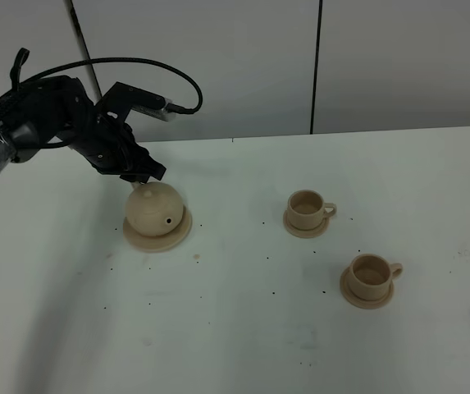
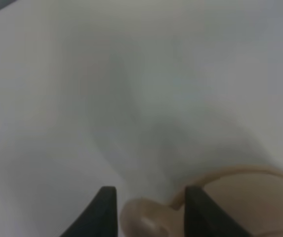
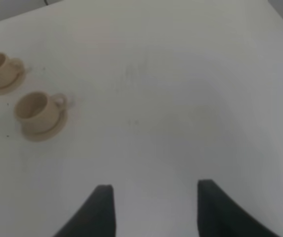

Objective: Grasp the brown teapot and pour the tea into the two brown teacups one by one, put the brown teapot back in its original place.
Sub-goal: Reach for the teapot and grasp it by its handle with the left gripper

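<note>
Left wrist view: left gripper [image 2: 152, 205], fingers [image 2: 106, 212] spread wide, teapot [image 2: 250, 202] handle [image 2: 141, 222] sits between them, unclamped. I'm at the grasp step. Next I squeeze the handle, then lift off its saucer [image 1: 177, 236]. My right gripper [image 3: 151, 207] spread too, empty.

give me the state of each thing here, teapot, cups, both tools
brown teapot, upright, seated on the large saucer, not lifted
far teacup, upright on the far saucer, no tea visible
near teacup, upright on the near saucer, no tea visible
left tool, open, down at the teapot, a tan part of it in the gap
right tool, open, holding nothing, over bare table
</note>
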`<state>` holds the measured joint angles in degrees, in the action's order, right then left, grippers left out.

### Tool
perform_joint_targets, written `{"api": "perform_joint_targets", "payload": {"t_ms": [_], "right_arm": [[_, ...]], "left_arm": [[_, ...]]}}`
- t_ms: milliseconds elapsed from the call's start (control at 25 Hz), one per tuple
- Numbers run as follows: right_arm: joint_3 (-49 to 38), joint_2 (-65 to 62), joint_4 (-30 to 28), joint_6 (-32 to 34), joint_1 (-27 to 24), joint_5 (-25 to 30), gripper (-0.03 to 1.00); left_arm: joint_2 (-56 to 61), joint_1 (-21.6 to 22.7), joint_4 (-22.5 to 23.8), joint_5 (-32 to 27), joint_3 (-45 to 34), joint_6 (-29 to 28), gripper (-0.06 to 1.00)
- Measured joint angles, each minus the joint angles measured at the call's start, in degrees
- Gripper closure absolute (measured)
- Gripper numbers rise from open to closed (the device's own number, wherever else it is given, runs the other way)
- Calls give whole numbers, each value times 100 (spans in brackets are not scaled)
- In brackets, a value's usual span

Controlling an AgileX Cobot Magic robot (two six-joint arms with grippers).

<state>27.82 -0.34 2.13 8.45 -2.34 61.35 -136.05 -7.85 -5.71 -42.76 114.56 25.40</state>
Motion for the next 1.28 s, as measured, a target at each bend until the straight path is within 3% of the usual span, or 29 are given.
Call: {"api": "perform_joint_targets", "payload": {"t_ms": [1280], "right_arm": [[0, 0, 7, 0, 0, -4, 59]], "left_arm": [[191, 245, 135, -453, 0, -174, 55]]}}
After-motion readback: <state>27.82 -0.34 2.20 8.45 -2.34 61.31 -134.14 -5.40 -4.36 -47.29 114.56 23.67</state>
